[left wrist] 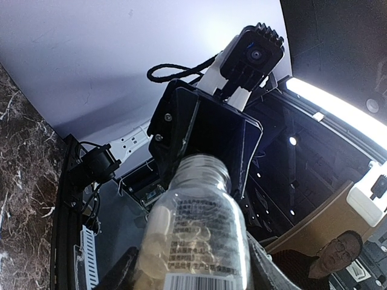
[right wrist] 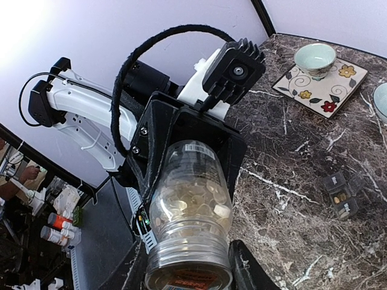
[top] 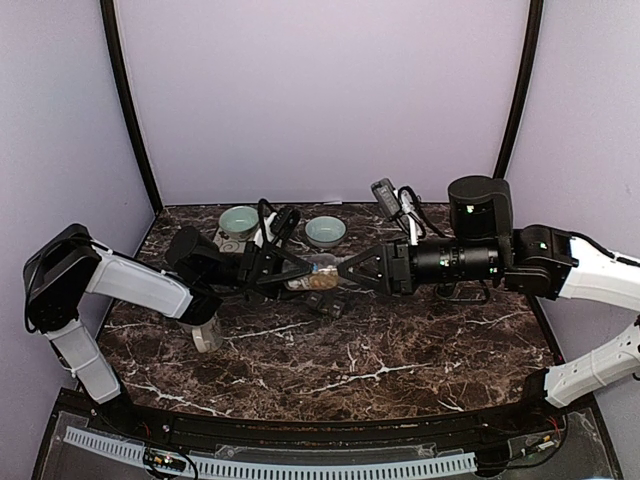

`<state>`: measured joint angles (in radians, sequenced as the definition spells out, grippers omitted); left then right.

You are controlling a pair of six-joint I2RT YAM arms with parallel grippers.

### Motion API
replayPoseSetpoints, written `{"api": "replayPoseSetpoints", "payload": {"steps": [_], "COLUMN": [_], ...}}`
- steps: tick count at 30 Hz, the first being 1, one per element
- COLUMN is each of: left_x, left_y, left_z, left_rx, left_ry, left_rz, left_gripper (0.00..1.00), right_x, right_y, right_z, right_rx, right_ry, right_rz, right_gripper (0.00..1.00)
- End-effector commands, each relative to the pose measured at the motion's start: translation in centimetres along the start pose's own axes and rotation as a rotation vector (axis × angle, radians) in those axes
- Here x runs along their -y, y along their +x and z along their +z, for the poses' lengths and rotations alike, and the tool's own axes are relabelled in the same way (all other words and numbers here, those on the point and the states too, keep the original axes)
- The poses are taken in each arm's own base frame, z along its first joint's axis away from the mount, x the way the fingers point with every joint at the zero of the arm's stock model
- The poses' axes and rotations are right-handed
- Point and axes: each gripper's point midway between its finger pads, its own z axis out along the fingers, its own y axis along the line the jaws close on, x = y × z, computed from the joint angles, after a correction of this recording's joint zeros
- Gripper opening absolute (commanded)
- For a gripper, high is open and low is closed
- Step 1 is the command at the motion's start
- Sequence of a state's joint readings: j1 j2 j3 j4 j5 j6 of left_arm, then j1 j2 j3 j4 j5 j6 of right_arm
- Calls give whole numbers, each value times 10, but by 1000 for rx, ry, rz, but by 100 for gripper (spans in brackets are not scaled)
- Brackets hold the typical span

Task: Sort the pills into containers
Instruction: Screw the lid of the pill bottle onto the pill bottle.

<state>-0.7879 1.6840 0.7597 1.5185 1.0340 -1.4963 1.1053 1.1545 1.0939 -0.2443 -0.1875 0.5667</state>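
Observation:
A clear pill bottle (top: 320,277) half full of pale round pills hangs level above the table, between my two grippers. My left gripper (top: 298,272) is shut on its barcode end, and in the left wrist view the bottle (left wrist: 196,235) fills the gap between the fingers (left wrist: 115,273). My right gripper (top: 345,270) is shut on the threaded neck end; in the right wrist view the bottle (right wrist: 190,205) sits between its fingers (right wrist: 249,269). A small dark pill organizer (top: 330,305) lies on the table below the bottle. I cannot tell whether a cap is on.
Two pale green bowls (top: 239,220) (top: 325,231) stand at the back; one (right wrist: 315,57) rests on a floral square plate (right wrist: 329,90). The organizer (right wrist: 341,193) has open compartments. A whitish cylinder (top: 207,335) stands under the left arm. The marble table (top: 400,360) stretches out in front.

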Motion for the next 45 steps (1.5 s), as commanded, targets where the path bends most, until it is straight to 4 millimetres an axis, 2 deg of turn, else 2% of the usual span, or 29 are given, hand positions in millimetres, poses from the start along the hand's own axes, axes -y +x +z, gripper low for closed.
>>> {"api": "replayPoseSetpoints", "payload": {"steps": [1, 24, 45], "left_x": [18, 19, 19], "left_y": [-8, -7, -1], "left_z": [4, 9, 9], "left_rx": [-9, -50, -98], "left_ry": [46, 76, 82], "left_rz": [64, 39, 19], "left_gripper": [0, 0, 0], "right_x": [-8, -16, -13], "right_y": [-3, -19, -36], "right_z": [2, 19, 19], "right_rx": [11, 50, 113], "right_ry": [-41, -74, -54], "right_rz": [-6, -22, -48], "right_gripper": [33, 34, 35]}}
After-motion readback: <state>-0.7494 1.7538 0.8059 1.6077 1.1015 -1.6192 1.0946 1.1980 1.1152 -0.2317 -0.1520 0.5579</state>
